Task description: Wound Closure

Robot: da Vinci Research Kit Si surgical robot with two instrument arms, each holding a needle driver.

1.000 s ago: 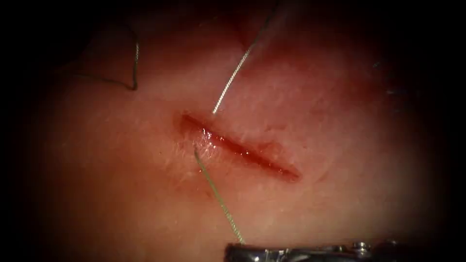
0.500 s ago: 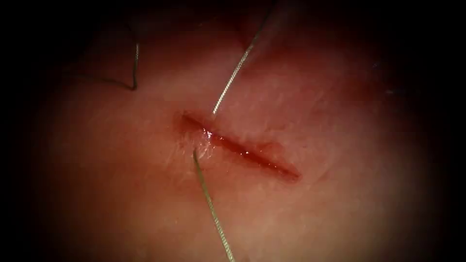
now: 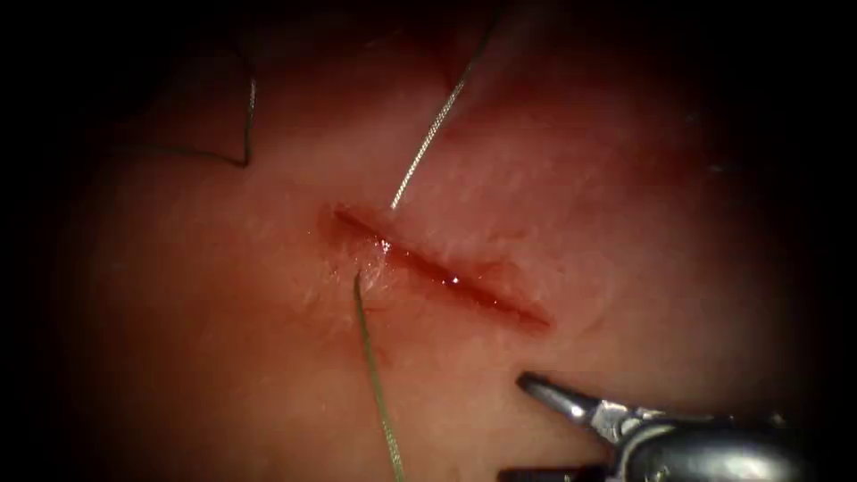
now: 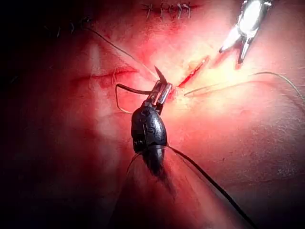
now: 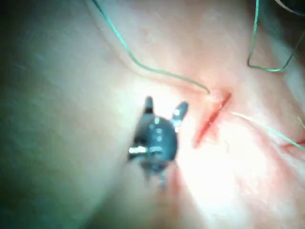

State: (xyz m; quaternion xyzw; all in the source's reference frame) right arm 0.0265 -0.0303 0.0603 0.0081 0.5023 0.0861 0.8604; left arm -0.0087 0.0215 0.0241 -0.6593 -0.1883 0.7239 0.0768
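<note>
The cut (image 3: 442,268) runs slanting across the middle of the tissue (image 3: 625,232), wet with red fluid. Thread (image 3: 428,134) comes down from above into the tissue just beside the cut's upper left end. It comes out below the cut and trails down as a free strand (image 3: 375,375). My right tool (image 3: 513,427) stands open to the lower right of the cut, holding nothing; it appears again (image 5: 166,104) beside the cut (image 5: 212,119). My left tool (image 4: 161,88) is shut on the dark curved needle (image 4: 131,89), whose pointed end sticks past the jaws, clear of the tissue.
A slack loop of thread (image 3: 248,116) lies on the tissue at the upper left. The left wrist view shows a stitched cut (image 4: 167,7), another red line (image 4: 109,74), and the right tool (image 4: 231,55) open beyond the cut.
The right tool, shut on the lower strand at the bottom edge a second ago, let it go, dropped from view and came back open at the lower right. The freed strand swung slightly left.
</note>
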